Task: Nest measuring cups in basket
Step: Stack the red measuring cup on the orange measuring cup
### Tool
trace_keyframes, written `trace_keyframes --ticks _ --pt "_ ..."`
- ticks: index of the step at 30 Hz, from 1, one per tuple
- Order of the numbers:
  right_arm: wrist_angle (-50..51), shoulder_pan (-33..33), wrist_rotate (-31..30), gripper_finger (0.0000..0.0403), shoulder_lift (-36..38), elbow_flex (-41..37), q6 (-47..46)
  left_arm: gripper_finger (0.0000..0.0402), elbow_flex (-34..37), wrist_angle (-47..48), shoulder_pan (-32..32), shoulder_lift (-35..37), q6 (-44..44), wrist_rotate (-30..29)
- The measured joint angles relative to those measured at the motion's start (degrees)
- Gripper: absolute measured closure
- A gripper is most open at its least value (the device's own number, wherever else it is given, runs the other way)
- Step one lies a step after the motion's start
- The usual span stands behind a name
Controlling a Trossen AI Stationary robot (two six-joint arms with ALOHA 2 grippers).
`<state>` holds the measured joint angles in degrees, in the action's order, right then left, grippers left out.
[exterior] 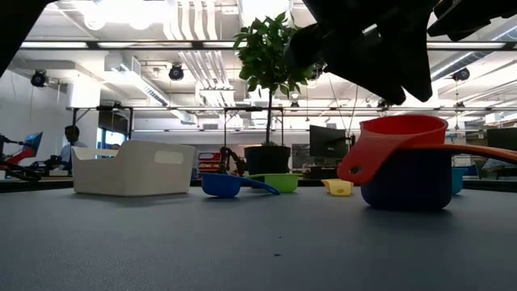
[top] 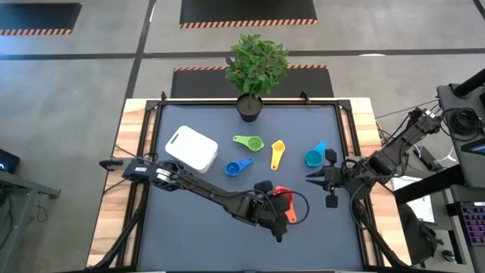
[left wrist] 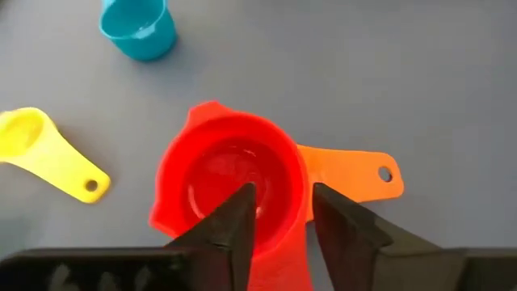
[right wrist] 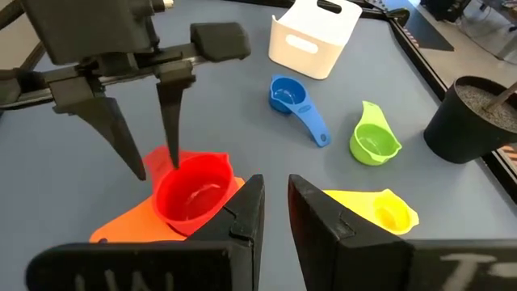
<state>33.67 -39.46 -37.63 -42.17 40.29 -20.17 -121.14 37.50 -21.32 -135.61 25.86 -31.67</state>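
Red cup (left wrist: 230, 182) nested in orange cup (exterior: 406, 190).

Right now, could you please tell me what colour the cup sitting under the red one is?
Orange cup under the red cup, best in the wrist views.

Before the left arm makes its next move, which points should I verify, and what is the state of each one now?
1. Red cup seated inside orange cup: ok.
2. Left pincer open above the red cup: ok.
3. Its fingers free of the red cup's rim: cannot tell.
4. Right pincer empty, waiting at the table's right: ok.
5. Blue cup, green cup, yellow cup, teal cup inside the basket: not ok, all lie on the table.
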Motion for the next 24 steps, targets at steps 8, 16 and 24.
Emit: trace_keyframes --ticks 8,16,24 --pt "-0.34 -0.02 0.04 0.0355 0.0 -2.0 -2.81 0.0267 -0.02 7.78 -2.31 4.63 -5.5 -10.71" --pt "-15.65 0.12 0.02 0.0355 -0.02 -7.73 3.21 0.0279 -0.04 18.87 -5.97 7.65 -7.36 -17.3" --pt "-36.48 0.46 0.11 0.0356 -0.04 -16.06 11.09 0.0296 0.04 25.8 -7.3 7.74 -10.36 -17.9"
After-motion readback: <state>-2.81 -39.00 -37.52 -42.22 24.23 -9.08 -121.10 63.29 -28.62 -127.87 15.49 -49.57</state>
